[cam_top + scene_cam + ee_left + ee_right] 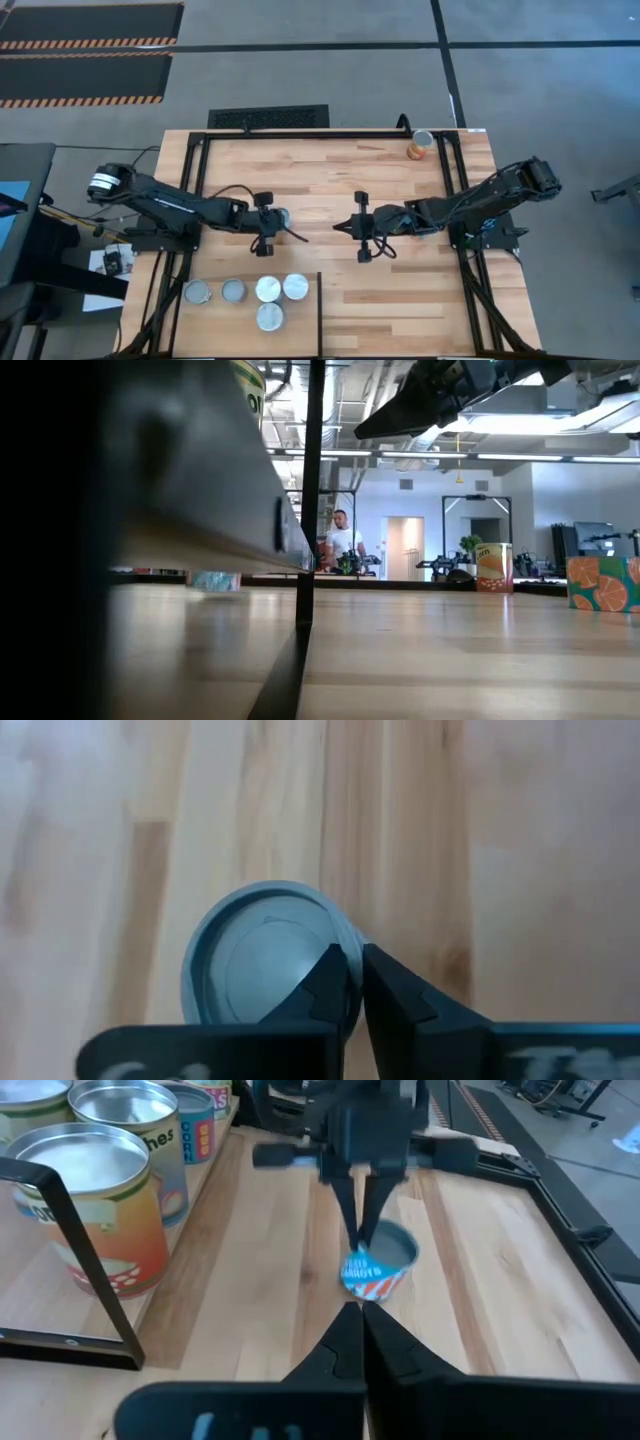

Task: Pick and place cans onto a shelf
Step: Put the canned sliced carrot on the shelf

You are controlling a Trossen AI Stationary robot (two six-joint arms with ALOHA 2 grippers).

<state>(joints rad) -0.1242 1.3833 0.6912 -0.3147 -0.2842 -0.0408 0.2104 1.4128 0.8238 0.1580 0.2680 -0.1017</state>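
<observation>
My left gripper [277, 220] is near the table's middle, shut on a small blue can with an orange and white label [375, 1272]; the can's grey round top shows in the left wrist view [255, 965]. My right gripper [339, 226] faces it from the right, shut and empty, off the table [366, 431]. Several silver-topped cans [268, 290] stand upright on the pale shelf [220, 335] at the near left. One orange can [422, 146] stands at the table's far right. My left gripper pinches the can's rim [347, 938] between its two fingers, one finger [325, 982] over the recessed top and the other [395, 988] outside the wall. The fingers come from above, pointing down [362, 1230]. The can is tilted below them; I cannot tell whether its base touches the table.
The shelf's thin black bars [85, 1255] stand around the near-left panel, with orange-labelled cans [95, 1205] behind them. Black frame rails [452, 190] run along the table's sides. Bare planks lie between the two grippers and toward the near right. A person [344, 540] shows far off in the room.
</observation>
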